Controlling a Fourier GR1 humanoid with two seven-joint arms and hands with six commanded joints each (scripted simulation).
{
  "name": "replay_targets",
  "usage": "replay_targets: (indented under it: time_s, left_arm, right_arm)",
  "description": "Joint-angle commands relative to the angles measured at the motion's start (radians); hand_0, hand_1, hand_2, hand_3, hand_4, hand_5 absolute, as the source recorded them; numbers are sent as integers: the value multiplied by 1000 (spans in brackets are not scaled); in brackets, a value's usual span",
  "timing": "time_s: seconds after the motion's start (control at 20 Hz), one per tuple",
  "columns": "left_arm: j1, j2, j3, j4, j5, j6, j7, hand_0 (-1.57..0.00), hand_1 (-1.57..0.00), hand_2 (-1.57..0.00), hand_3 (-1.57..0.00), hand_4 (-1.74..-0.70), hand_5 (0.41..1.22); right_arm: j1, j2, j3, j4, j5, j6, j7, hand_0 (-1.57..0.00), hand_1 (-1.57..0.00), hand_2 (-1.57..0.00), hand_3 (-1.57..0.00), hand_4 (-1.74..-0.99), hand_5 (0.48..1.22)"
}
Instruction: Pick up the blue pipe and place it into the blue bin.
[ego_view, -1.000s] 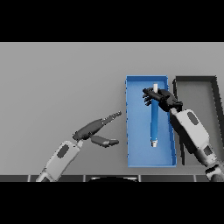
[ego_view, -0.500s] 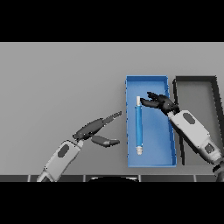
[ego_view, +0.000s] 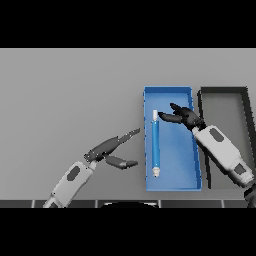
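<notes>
One view only, from the head, looking down on the grey worktop (ego_view: 65, 90).

Right hand (ego_view: 184, 116): over the upper part of the blue bin (ego_view: 196, 150), arm entering from the lower right. Fingers (ego_view: 167, 118) straight and spread, pointing toward the view's left; they hold nothing. The fingertips end just beside the upper end of the blue pipe (ego_view: 155, 145), with a narrow strip of bin floor visible between them and the pipe; whether the lowest fingertip actually touches the pipe cannot be told.

Blue pipe: lies flat on the floor of the blue bin, in its left half, long axis running along the bin's length. Pale cap at each end. Upper end sits just left of the right fingertips; lower end is well below them, near the bin's near wall. Nothing grips it.

Blue bin: rectangular, open-topped, standing on the worktop right of centre. Just beyond it to the right, behind the right forearm, is a dark bin (ego_view: 227, 95) of similar shape, its floor grey.

Left hand (ego_view: 107, 149): low on the worktop, well left of the blue bin, arm entering from the lower left. Fingers (ego_view: 129, 136) extended toward the bin, thumb held apart below them; open, empty. Fingertips stop short of the bin's left wall.
</notes>
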Motion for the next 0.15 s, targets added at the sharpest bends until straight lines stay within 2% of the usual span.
replay_targets:
  time_s: [0.0, 0.1]
  left_arm:
    - [-1, -8, -7, 7, -7, 3, 6, 1, 1, 1, 1, -920, 467]
    - [-15, -10, 4, 30, -6, 1, 1, 1, 1, 1, 1, -920, 468]
  right_arm:
    - [-1, -2, -4, 8, -7, 8, 7, -9, -8, -7, -6, -1129, 674]
    - [3, 18, -6, 28, -8, 15, -23, -9, -8, -7, -6, -1129, 677]
